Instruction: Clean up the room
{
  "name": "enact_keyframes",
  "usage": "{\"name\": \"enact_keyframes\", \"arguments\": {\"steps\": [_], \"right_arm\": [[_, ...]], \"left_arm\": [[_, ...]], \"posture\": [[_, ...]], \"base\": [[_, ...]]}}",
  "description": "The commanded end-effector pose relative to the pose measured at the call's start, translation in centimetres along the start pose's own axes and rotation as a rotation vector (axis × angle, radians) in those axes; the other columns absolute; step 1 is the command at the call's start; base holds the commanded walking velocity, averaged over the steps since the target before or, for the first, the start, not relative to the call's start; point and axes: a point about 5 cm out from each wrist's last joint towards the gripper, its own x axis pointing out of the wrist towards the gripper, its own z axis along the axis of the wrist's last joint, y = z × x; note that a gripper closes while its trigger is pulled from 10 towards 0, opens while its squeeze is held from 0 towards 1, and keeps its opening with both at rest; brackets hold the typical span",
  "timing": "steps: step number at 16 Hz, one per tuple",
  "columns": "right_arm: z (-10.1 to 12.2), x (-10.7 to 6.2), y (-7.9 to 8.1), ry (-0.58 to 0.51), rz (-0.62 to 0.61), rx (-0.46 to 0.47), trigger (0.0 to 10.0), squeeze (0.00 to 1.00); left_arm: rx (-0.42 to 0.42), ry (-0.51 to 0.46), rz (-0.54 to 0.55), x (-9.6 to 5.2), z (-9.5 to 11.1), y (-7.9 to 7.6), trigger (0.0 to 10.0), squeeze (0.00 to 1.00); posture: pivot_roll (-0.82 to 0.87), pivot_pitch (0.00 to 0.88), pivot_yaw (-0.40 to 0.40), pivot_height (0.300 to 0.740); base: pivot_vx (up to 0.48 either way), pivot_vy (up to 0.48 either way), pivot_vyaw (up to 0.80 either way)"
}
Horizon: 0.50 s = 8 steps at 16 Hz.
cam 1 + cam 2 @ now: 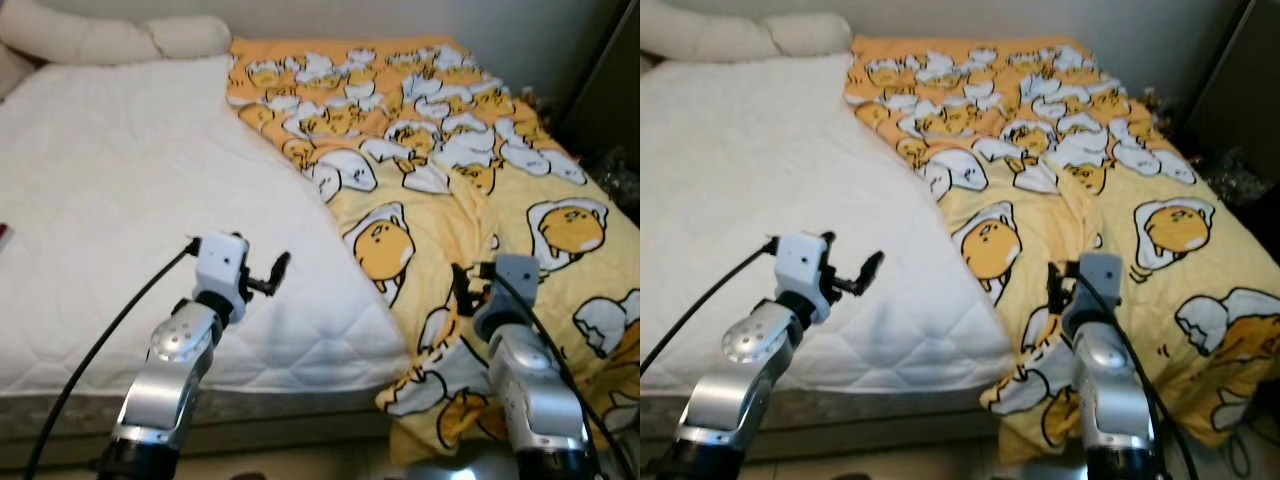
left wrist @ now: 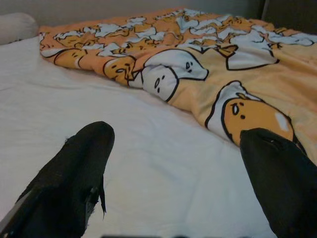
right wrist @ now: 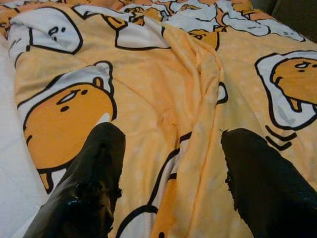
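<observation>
Bed [image 1: 120, 200] with bare white quilted mattress on left half; yellow cartoon-egg blanket [image 1: 440, 180] bunched over right half, near corner drooping off the near edge toward the floor. Cream pillows [image 1: 110, 38] at far left by the wall. Small dark object [image 1: 4, 236] at far left edge of mattress, too small to identify.

Left gripper [image 1: 272, 275] raised over the near part of the mattress, jaws wide, holding nothing, pointed toward the blanket's left edge. Right gripper [image 3: 171, 171] over the blanket's near fold, jaws wide, holding nothing.

Step in hand, likely: grab blanket edge to spread it over the mattress. Best to lower right gripper onto the raised crease, pinch a thick fold, not a single layer. Left to take the left hem near the mattress boundary. Then pull both evenly leftward, avoiding dragging the hanging corner.
</observation>
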Motion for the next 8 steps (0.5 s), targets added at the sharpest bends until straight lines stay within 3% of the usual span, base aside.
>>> {"name": "enact_keyframes", "arguments": {"steps": [1, 4, 5, 6, 7, 8], "right_arm": [[-0.6, 0.6, 0.2, 0.053, 0.002, -0.027, 10.0, 1.00], [-1.2, 2.9, -1.0, 0.141, -0.061, -0.099, 10.0, 1.00], [-1.6, 4.1, -1.3, 0.190, -0.052, -0.108, 10.0, 1.00], [-1.8, 4.6, -1.5, 0.206, -0.056, -0.130, 10.0, 1.00], [-1.8, 5.2, -1.9, 0.228, -0.091, -0.191, 10.0, 0.55], [-1.6, 5.4, -2.2, 0.224, -0.126, -0.232, 10.0, 0.00]], "left_arm": [[0.031, -0.003, -0.023, -0.3, 0.3, 0.3, 10.0, 0.00], [0.076, 0.027, -0.150, -1.1, 0.4, -0.1, 10.0, 0.00], [0.136, 0.074, -0.256, -1.9, 0.0, -0.6, 10.0, 0.00], [0.152, 0.094, -0.294, -2.3, -0.2, -0.8, 10.0, 0.00], [0.169, 0.108, -0.327, -2.6, -0.3, -0.7, 10.0, 0.00], [0.180, 0.111, -0.336, -2.7, -0.2, -0.5, 10.0, 0.00]], "posture": [[0.06, 0.033, 0.004, 0.740], [0.08, 0.050, 0.008, 0.740], [0.10, 0.063, 0.017, 0.740], [0.11, 0.070, 0.021, 0.740], [0.12, 0.072, 0.023, 0.740], [0.12, 0.075, 0.021, 0.740]], "base": [[0.000, 0.000, 0.00], [0.000, 0.000, 0.00], [0.000, 0.000, 0.00], [0.000, 0.000, 0.00], [0.000, 0.000, 0.00], [0.000, 0.000, 0.00]]}}
